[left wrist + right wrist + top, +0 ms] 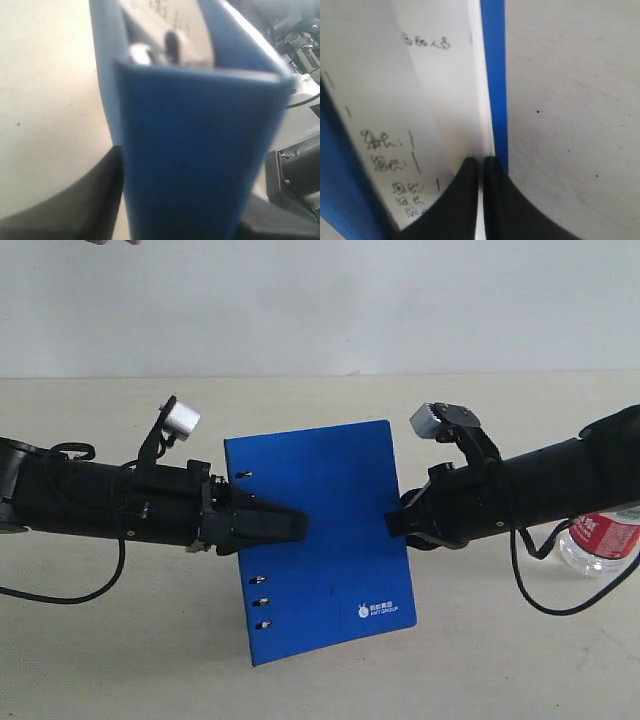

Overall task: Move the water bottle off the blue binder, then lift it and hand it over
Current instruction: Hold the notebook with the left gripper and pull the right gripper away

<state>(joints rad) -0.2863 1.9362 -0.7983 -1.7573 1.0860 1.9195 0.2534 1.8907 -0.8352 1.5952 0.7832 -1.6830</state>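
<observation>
Jaws of the left gripper (296,527) clamp the spine edge of the blue binder (325,480) at 9 o'clock, those of the right gripper (397,523) pinch its 3 o'clock edge, and the water bottle (600,540) lies on the table (100,660) at far 3 o'clock, off the binder.

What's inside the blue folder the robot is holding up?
White paper pages with dark handwriting and a shiny metal ring show inside the bright-blue rectangular ring binder. Its covers hide most of each page.
</observation>
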